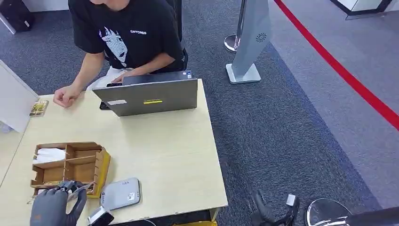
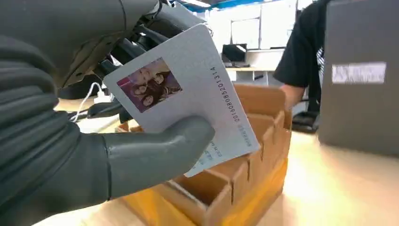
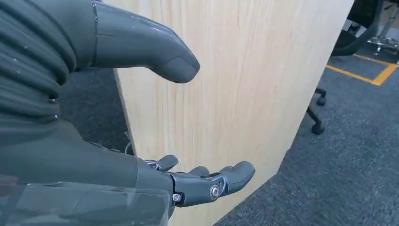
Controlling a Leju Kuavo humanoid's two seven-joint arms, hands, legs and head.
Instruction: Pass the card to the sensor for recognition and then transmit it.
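Observation:
My left hand (image 1: 55,206) is at the table's near left corner and pinches a white card (image 2: 188,94) between thumb (image 2: 155,150) and fingers. The card carries a small photo and a printed number, and in the head view only its thin edge (image 1: 80,189) shows above the hand. The grey flat sensor (image 1: 121,193) lies on the table just right of that hand, near the front edge. My right hand (image 1: 273,214) hangs low beside the table's right side; the right wrist view shows this hand (image 3: 141,117) with its fingers apart and nothing in it.
A cardboard organiser (image 1: 70,165) with compartments stands just beyond my left hand. A person (image 1: 127,33) sits at the far side behind a grey laptop (image 1: 150,96), with a fist on the table (image 1: 169,150). A white stand (image 1: 249,42) is on the carpet to the right.

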